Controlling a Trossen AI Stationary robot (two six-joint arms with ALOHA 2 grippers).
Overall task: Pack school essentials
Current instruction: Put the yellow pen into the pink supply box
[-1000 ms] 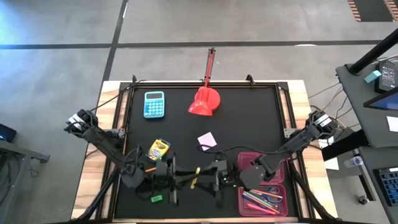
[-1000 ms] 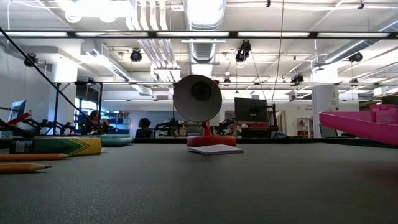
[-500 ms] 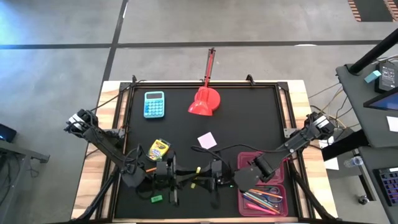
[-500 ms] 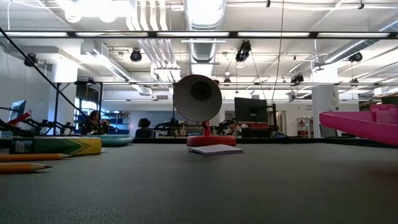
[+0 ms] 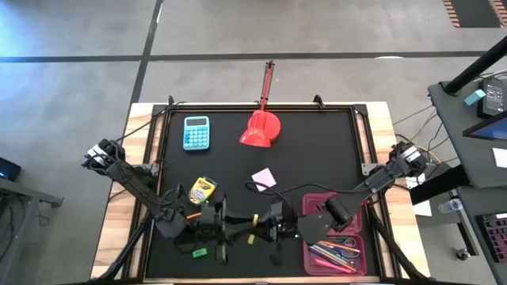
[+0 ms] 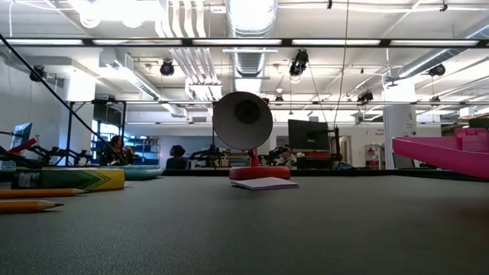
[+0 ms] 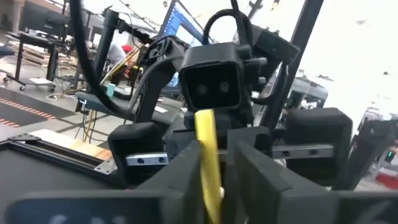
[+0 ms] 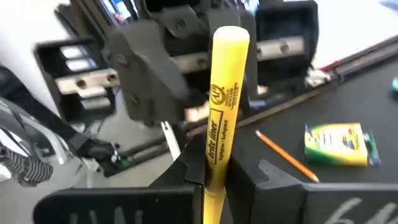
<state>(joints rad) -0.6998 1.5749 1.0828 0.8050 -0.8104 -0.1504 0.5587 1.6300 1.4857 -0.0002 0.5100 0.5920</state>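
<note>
Right, high view: the yellow highlighter [image 5: 253, 219] hangs at the near middle of the table, between the left gripper [image 5: 238, 224] and the right gripper [image 5: 270, 222], which face each other tip to tip. Its long axis runs roughly front to back across the line joining them. The pink tray [image 5: 364, 237] lies at the near right, just past the right gripper, so the right arm is much the nearer one for the carry and your move goes rightward. Low view: neither gripper nor the highlighter shows. You get the crayon box [image 6: 69, 179] and pencils [image 6: 30, 205] at the left, the note pad [image 6: 263, 183] and red lamp in the middle and the tray edge at the right. Left wrist view: the highlighter sits between the left fingers and stands across the right gripper's face. There is a sliver of gap on one side, so read those jaws as slackened, not clamping. Right wrist view: the right fingers are closed on the highlighter's lower end, and it sticks out crosswise to the fingers. I judge the left must draw back leftward before you swing to the tray.
</note>
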